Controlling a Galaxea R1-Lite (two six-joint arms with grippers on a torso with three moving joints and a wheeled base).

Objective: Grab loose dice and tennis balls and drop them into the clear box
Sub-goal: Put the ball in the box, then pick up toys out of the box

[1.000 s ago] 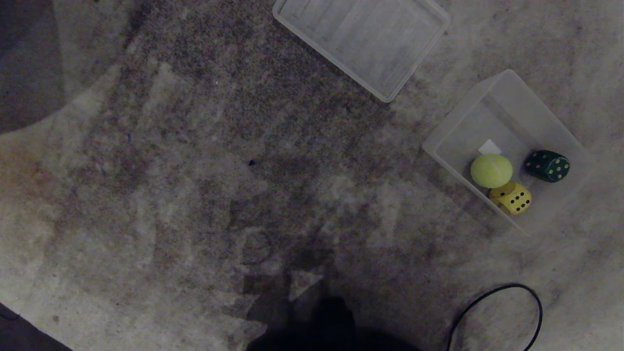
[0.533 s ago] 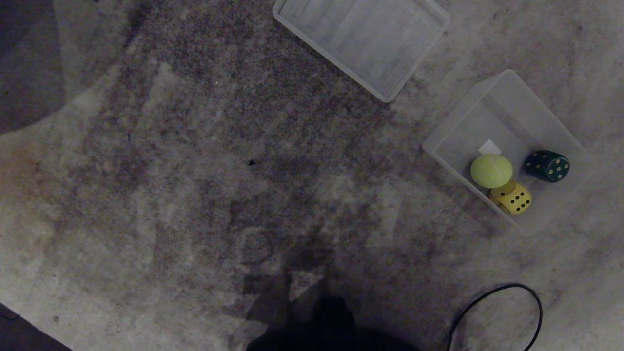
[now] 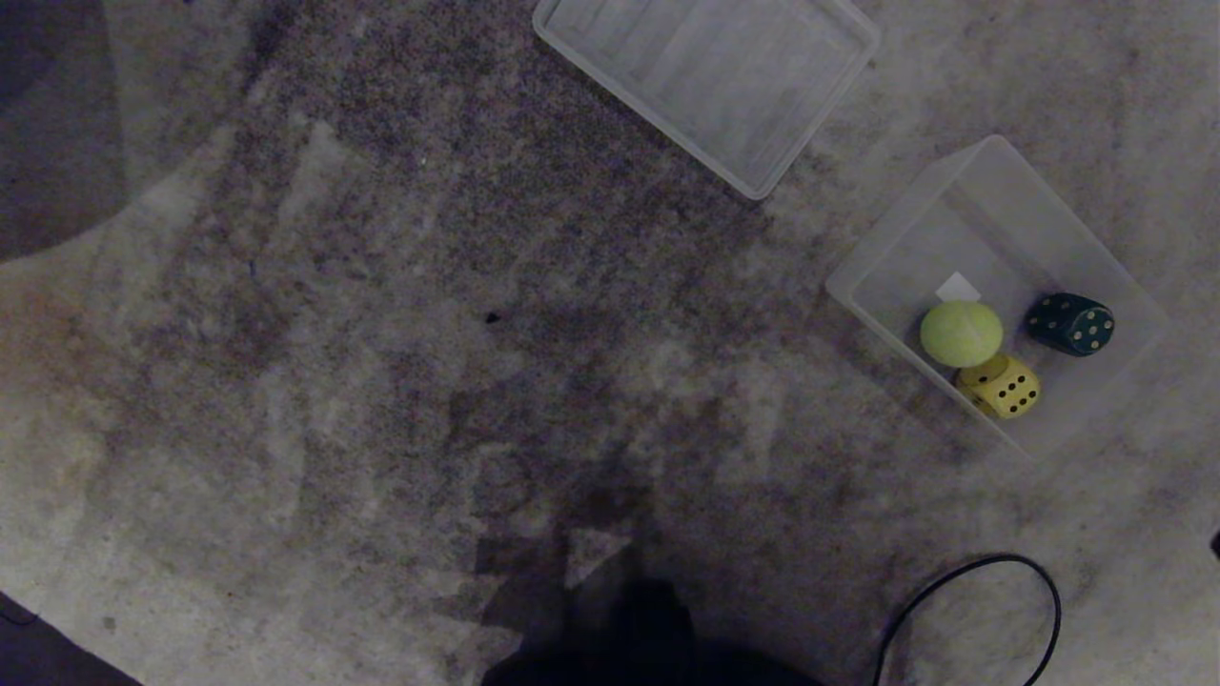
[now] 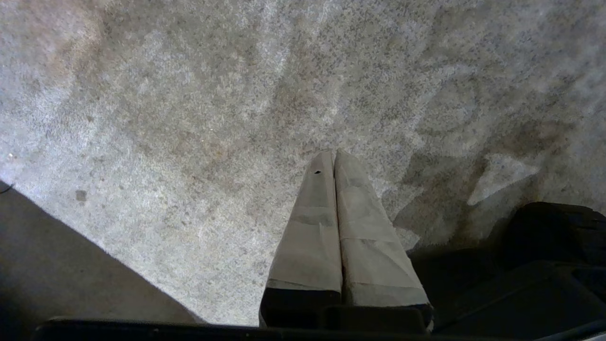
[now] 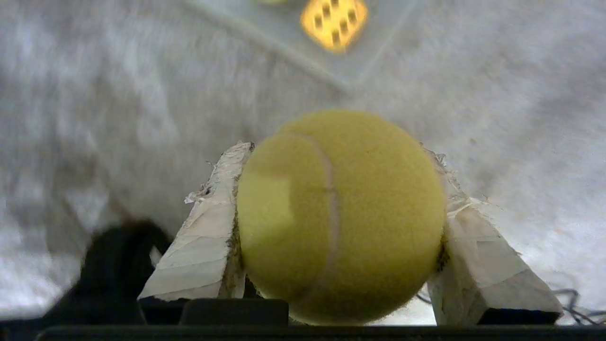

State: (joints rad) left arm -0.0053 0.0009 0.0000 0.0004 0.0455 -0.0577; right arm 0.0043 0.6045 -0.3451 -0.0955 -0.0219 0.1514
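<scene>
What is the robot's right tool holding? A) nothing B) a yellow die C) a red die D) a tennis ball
D: in the right wrist view the right tool is clamped on a fuzzy yellow-green tennis ball, with one taped finger pressed against each side, while the yellow die sits farther off inside the clear box.

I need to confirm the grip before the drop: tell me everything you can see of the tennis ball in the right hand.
The tennis ball is fuzzy, yellow-green, with a pale curved seam running down its facing side. It looks whole and round, not squashed. It sits between the two tape-wrapped fingers of the right hand, pressed by one on each side, held above the grey carpet. Ahead of it lies a corner of the clear box holding a yellow die.
</scene>
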